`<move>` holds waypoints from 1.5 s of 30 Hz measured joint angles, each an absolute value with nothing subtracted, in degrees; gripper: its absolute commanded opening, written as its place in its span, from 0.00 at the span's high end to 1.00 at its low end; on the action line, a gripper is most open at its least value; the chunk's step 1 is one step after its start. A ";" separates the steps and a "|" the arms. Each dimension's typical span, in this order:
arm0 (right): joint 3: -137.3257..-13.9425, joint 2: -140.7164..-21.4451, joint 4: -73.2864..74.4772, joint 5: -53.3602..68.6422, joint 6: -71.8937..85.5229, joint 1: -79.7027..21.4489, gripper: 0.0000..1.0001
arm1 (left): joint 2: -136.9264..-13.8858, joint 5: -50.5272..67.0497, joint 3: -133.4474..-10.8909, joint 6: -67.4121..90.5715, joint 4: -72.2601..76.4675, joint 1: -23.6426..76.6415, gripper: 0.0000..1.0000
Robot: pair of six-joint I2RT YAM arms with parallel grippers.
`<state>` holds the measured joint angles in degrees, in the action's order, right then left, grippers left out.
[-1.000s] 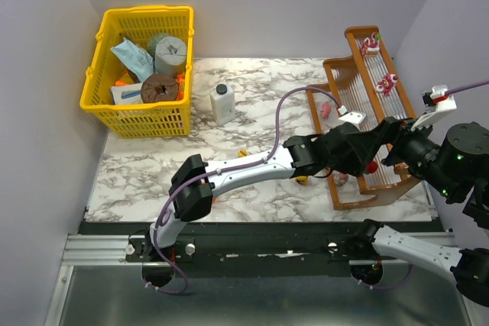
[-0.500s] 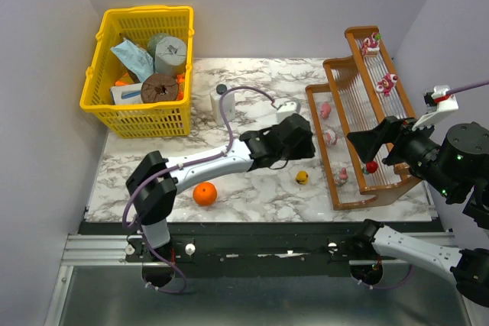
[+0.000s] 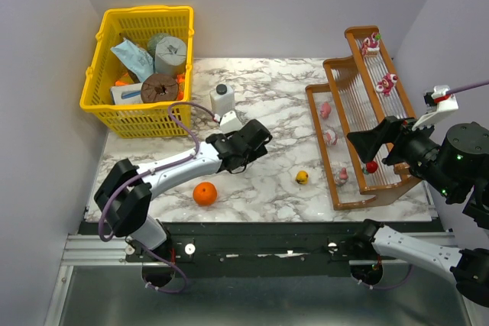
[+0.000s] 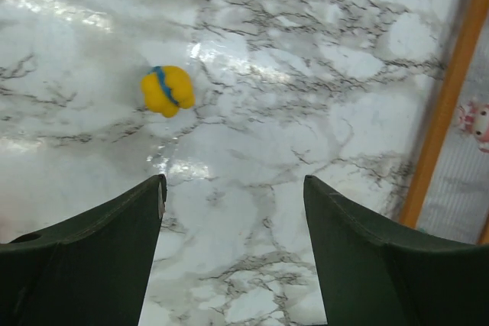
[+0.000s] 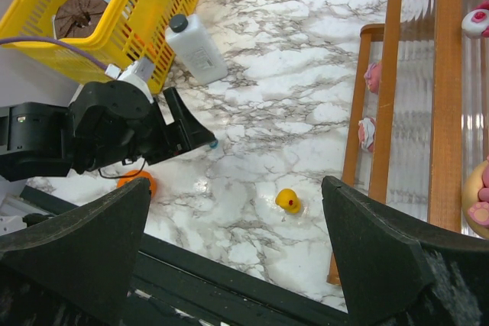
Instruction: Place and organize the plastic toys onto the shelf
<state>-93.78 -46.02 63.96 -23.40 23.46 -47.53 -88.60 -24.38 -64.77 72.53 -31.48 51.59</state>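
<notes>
Your left gripper (image 4: pixel 233 187): jaws apart, empty | your right gripper (image 5: pixel 235 185): spread wide, empty, by the shelf (image 5: pixel 447 74) | yellow toy (image 4: pixel 167 90): on table (image 3: pixel 260 82), left of shelf

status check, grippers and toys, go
Left gripper open, empty. Right gripper open, empty. Yellow toy on the table, off the shelf. Nothing blocking it.

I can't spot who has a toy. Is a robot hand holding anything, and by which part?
Nothing is held. The left hand and right hand are both open and empty; the small yellow plastic toy lies on the marble table.
</notes>
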 measured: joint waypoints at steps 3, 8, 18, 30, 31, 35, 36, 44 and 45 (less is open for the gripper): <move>-93.76 -46.02 63.96 -23.40 23.46 -47.53 0.00 | -88.29 -25.12 -63.16 74.52 -33.19 50.15 0.15; -93.76 -46.17 63.96 -23.40 23.44 -47.53 0.00 | -88.29 -25.52 -61.67 75.50 -33.32 47.86 0.17; -93.78 -47.05 64.01 -23.55 23.38 -47.53 0.00 | -88.84 -23.44 -55.27 74.37 -25.08 44.14 0.24; -93.78 -47.05 64.23 -24.38 23.38 -47.53 0.00 | -91.88 -20.80 -55.44 71.33 -19.53 42.89 0.33; -93.78 -47.05 64.29 -24.45 23.35 -47.53 0.00 | -92.09 -20.62 -55.44 71.18 -19.33 42.81 0.34; -93.78 -47.05 64.38 -24.62 23.38 -47.53 0.00 | -93.51 -19.22 -55.44 70.85 -18.20 42.70 0.38; -93.78 -47.05 64.38 -24.62 23.38 -47.53 0.00 | -93.82 -18.90 -55.44 70.76 -18.00 42.68 0.39; -93.78 -47.05 64.40 -24.75 23.42 -47.53 0.00 | -94.98 -17.37 -55.83 69.89 -17.61 42.48 0.52; -93.78 -47.05 64.40 -24.77 23.44 -47.53 0.00 | -95.22 -17.34 -56.40 69.73 -18.00 42.48 0.53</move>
<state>-93.78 -47.05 64.40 -24.77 23.44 -47.53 -95.22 -17.34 -56.40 69.73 -18.00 42.48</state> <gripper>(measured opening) 0.996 0.516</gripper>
